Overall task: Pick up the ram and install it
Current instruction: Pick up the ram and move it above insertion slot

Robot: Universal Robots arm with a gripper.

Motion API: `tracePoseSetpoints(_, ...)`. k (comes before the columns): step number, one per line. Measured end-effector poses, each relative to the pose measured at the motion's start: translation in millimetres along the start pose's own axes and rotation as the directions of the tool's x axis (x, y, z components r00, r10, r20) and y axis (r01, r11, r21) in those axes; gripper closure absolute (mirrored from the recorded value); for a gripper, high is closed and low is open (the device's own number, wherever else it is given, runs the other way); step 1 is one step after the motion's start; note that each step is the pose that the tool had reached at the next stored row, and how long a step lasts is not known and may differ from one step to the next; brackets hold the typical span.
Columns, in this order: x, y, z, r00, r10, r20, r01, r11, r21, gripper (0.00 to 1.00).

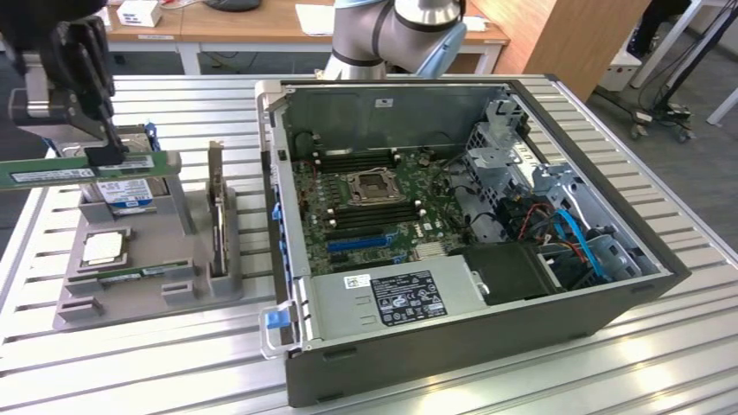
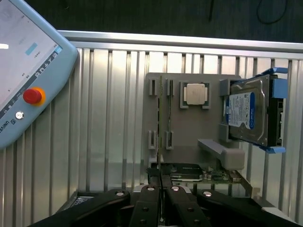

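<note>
Exterior view: slim green ram (image 1: 47,173) in gripper (image 1: 106,156)

End effector (image 1: 106,156) gripping ram (image 1: 47,173), open computer case (image 1: 485,341)

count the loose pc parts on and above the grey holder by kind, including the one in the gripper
ram: 2, the held ram and the slotted ram
hard drive: 1
cpu: 1
expansion card: 1
total: 5
</note>
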State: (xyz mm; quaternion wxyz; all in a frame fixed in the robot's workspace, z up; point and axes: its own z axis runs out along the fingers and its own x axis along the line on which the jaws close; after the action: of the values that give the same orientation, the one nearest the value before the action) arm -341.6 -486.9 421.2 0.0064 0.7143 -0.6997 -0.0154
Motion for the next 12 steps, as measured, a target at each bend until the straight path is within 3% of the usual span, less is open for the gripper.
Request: tracePoseSetpoints(12, 0.5, -25.3, -0.8, 1.0, 0.0, 0.0, 0.0, 1.0, -0.0014, 0.89)
